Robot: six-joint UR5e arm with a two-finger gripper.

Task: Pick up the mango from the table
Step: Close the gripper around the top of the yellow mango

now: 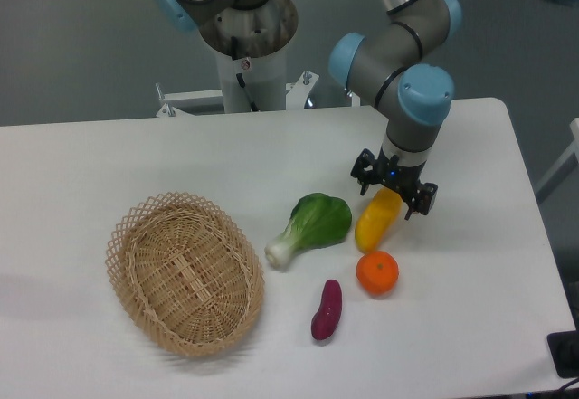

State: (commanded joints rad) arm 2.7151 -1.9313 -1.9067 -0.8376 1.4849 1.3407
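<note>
The mango (374,225) is a glossy yellow fruit that shades to orange at its upper end. It lies on the white table (479,272) right of centre. My gripper (393,191) points down over the mango's upper end, with one finger on each side of it. The fingers stand wider apart than the fruit, so the gripper looks open. The upper tip of the mango is hidden under the gripper. The rest of it rests on the table.
A round orange (377,272) sits just below the mango, almost touching it. A green bok choy (312,225) lies to the mango's left. A purple sweet potato (327,309) lies lower left. A wicker basket (136,227) stands at the left.
</note>
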